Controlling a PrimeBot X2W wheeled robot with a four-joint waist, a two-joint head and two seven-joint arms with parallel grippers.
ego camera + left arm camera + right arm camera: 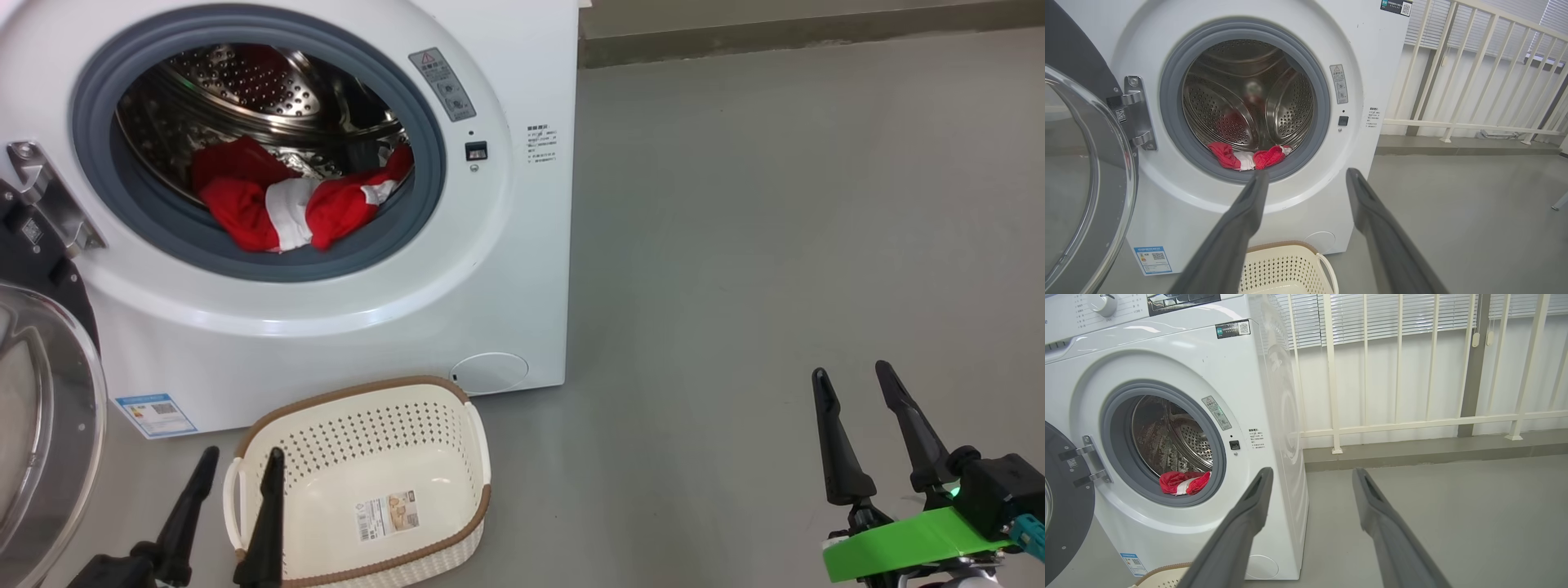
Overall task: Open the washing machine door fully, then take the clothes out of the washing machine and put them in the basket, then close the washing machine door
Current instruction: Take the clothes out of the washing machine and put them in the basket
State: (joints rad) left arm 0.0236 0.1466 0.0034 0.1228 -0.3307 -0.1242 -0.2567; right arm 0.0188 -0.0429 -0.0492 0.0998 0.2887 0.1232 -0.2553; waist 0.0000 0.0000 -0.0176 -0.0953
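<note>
The white washing machine (490,245) stands with its door (41,425) swung wide open to the left, glass bowl facing out. Red clothes (286,204) with white panels lie at the drum's front lip, also seen as clothes (1247,157) and clothes (1184,482). The cream basket (457,425) sits empty on the floor before the machine. My left gripper (237,461) is open, low at the basket's left rim. My right gripper (853,380) is open over bare floor, far right of the machine. Both hold nothing.
Grey floor (775,204) stretches to the right of the machine. A white railing (1412,420) on a low kerb runs behind it. The door hinge (49,200) juts out at the opening's left.
</note>
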